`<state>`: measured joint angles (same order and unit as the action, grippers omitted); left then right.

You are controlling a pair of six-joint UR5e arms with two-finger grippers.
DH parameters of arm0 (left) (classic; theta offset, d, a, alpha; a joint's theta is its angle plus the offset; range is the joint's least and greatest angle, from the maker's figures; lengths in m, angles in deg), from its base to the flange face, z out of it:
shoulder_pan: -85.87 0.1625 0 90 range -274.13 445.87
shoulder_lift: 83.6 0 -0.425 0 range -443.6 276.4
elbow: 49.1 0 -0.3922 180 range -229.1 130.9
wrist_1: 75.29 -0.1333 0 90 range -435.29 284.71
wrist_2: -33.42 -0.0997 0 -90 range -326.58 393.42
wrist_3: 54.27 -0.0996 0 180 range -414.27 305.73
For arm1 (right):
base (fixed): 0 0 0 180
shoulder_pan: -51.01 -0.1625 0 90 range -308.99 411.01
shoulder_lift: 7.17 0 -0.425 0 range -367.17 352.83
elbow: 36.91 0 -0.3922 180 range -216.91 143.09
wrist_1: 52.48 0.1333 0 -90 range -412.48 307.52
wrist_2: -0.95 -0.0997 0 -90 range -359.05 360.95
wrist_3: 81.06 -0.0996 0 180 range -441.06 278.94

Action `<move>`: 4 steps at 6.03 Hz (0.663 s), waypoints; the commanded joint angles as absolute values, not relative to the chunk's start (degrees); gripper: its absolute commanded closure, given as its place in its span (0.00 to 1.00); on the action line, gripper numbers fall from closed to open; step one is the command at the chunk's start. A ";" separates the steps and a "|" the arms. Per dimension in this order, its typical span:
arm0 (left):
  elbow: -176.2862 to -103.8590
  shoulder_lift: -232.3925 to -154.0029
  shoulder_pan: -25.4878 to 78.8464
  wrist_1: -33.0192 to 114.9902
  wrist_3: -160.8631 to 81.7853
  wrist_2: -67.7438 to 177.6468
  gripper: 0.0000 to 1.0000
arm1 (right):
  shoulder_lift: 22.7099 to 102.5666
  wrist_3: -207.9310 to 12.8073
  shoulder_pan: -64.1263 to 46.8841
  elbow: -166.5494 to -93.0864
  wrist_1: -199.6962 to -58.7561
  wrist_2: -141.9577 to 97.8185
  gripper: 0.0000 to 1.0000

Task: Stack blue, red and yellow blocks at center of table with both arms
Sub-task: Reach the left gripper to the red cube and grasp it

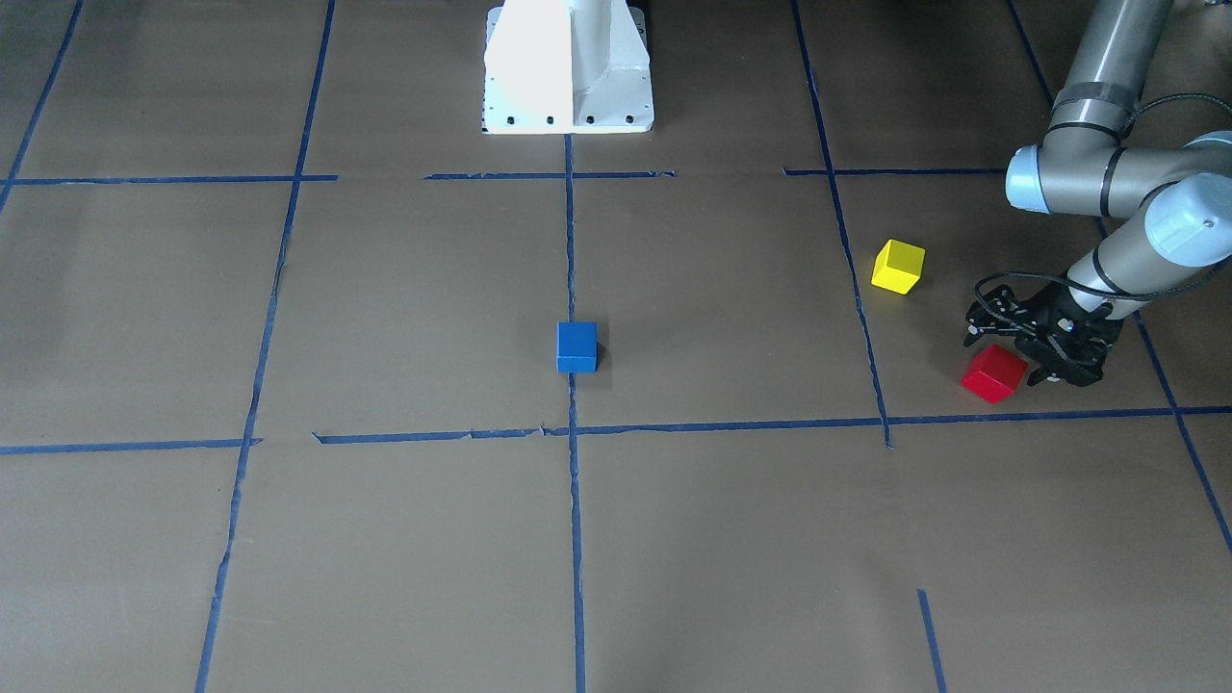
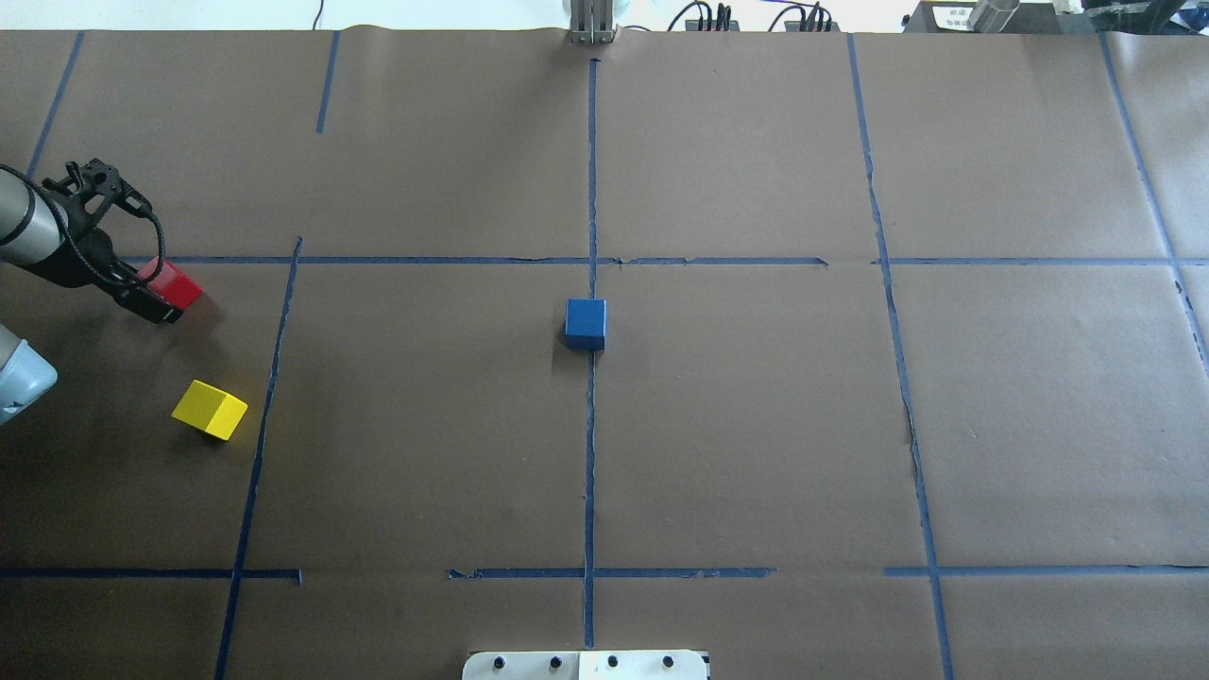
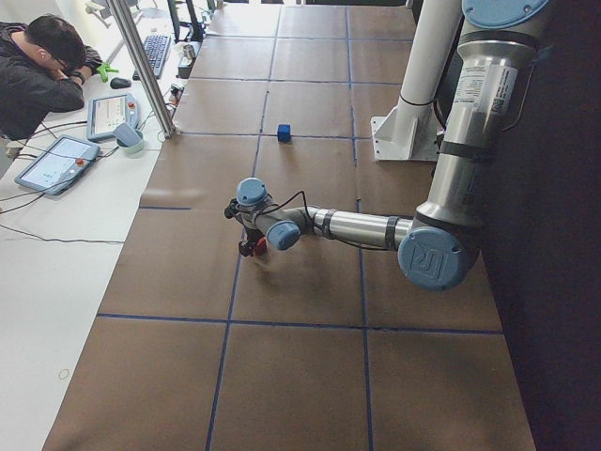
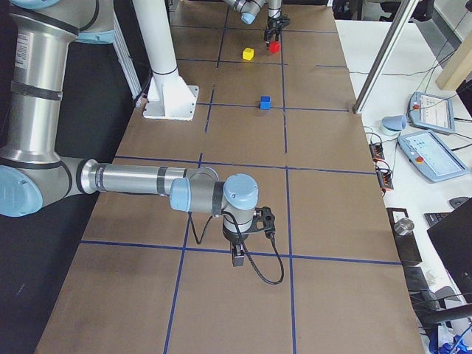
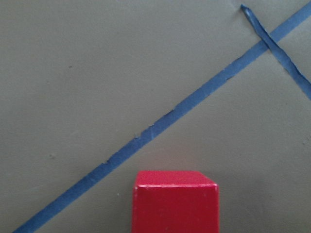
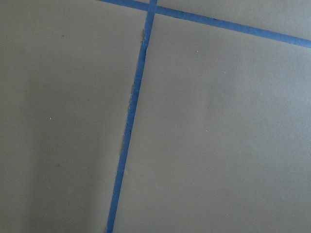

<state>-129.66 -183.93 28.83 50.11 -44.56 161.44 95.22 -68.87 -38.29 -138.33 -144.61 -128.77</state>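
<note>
A blue block (image 2: 586,323) is set squarely at the centre of the surface (image 2: 756,453), upon a taped line (image 2: 590,453). A yellow block (image 2: 210,410) is laid well apart on the robot's left side, turned askew. A red block (image 2: 172,283), likewise turned, is found near it, farther from the robot.

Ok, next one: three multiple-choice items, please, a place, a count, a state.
1. The small solid blue cube sits: A on the centre tape line; B at the table's edge; C in a gripper.
2. Cubes on the robot's left half: A none; B one; C two.
3. The blue cube's top is: A covered; B bare; C under a gripper.
A: overhead, it sits on the centre tape line. C: the solid red cube at the left gripper and the solid yellow cube. B: nothing rests on it.
</note>
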 commanded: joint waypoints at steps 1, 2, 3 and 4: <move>-129.17 -185.72 29.27 49.60 -43.46 160.69 0.40 | 95.22 -68.84 -38.29 -138.07 -144.59 -128.77 0.00; -129.52 -186.17 29.27 49.69 -42.85 160.16 0.52 | 95.22 -68.84 -38.29 -138.07 -144.59 -128.77 0.00; -129.70 -188.26 29.45 49.51 -39.02 157.46 0.55 | 95.22 -68.84 -38.29 -137.99 -144.59 -128.77 0.00; -129.96 -188.28 29.88 49.51 -38.37 155.52 0.72 | 95.22 -68.84 -38.29 -137.99 -144.59 -128.77 0.00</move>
<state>-129.72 -187.73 29.55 49.56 -39.74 157.48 95.22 -68.84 -38.29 -138.02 -144.59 -128.77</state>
